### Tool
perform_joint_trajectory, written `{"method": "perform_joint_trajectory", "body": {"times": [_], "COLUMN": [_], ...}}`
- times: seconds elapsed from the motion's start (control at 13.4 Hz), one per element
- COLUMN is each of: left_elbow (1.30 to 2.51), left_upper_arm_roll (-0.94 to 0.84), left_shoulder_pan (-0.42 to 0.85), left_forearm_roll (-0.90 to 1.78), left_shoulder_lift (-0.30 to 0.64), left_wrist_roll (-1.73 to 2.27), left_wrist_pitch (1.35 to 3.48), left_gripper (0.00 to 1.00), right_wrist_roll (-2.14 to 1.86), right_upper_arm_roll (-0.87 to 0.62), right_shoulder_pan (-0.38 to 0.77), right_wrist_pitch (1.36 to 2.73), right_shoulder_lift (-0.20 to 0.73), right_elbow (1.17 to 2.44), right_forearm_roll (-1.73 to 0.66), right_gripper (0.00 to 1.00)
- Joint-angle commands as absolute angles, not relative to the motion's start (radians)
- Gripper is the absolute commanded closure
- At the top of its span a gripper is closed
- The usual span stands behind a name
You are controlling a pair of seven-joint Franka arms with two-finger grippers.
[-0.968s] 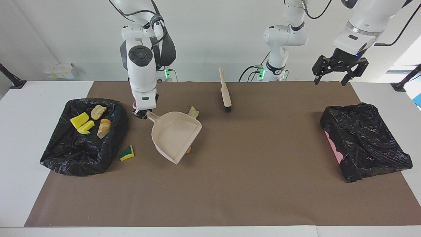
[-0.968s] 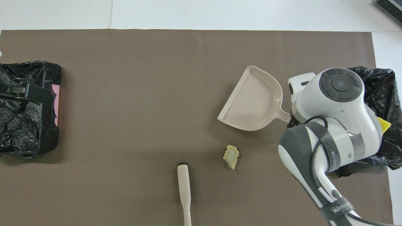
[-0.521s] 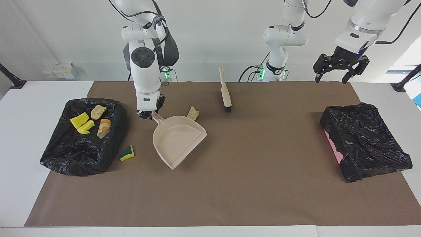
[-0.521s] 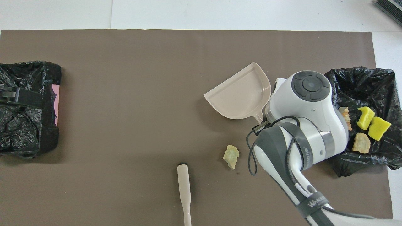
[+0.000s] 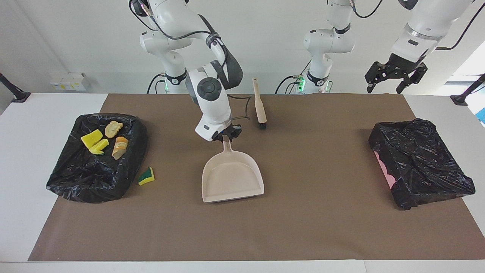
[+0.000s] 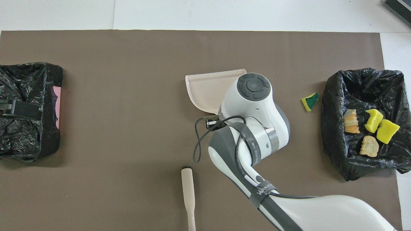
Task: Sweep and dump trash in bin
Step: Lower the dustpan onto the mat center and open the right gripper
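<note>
My right tool is clamped on the handle of the beige dustpan. Since a second ago I have carried the pan away from the bin at the right arm's end of the table toward the table's middle, and turned it — its open lip now faces the table edge farthest from me, handle pointing back at my bases. The pan is empty.

My left tool hangs high with fingers spread, holding nothing, above the table's near corner at the left arm's end; it has stayed at about the same height over the last second. A second black-lined bin sits there.

Trash status: two yellow sponge blocks, a pale beige lump and the orange-brown bun lie in the bin, unchanged. The green-and-yellow sponge lies on the brown mat just beside that bin, unmoved. The beige lump seen earlier beside the pan is now hidden by my right arm.

The brush lies untouched near the table edge nearest me.
</note>
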State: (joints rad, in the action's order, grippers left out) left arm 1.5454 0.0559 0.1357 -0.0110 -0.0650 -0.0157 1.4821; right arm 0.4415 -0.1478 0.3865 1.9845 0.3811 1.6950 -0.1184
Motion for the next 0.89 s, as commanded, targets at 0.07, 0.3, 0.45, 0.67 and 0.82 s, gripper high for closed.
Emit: {"method": "perform_joint_trajectory", "body": {"times": [0.07,0.3,0.45,0.67,0.82], "left_elbow": [1.574,1.574,1.575,1.577,1.577], "left_upper_arm_roll": [0.043,0.043,0.043,0.043,0.041], "left_shoulder_pan": [0.121,0.129,0.13,0.132,0.135], "left_forearm_roll": [-0.025,-0.025,-0.025,-0.025,-0.025], "left_shoulder_lift": [-0.087,-0.089,-0.092,-0.092,-0.091], "left_wrist_roll": [-0.012,-0.011,-0.009,-0.011,-0.015], "left_wrist_pitch": [1.506,1.506,1.5,1.511,1.519], "left_gripper": [0.0,0.0,0.0,0.0,0.0], "right_wrist_roll": [0.601,0.614,0.612,0.598,0.6], "right_upper_arm_roll": [-0.141,-0.143,-0.143,-0.143,-0.143], "right_shoulder_pan": [0.468,0.482,0.477,0.469,0.453], "right_wrist_pitch": [1.971,1.979,1.983,2.045,2.013], "right_shoulder_lift": [0.567,0.589,0.586,0.581,0.546], "right_elbow": [1.459,1.434,1.442,1.476,1.482], "right_forearm_roll": [-0.126,-0.126,-0.13,-0.147,-0.149], "right_gripper": [1.0,1.0,1.0,0.0,0.0]}}
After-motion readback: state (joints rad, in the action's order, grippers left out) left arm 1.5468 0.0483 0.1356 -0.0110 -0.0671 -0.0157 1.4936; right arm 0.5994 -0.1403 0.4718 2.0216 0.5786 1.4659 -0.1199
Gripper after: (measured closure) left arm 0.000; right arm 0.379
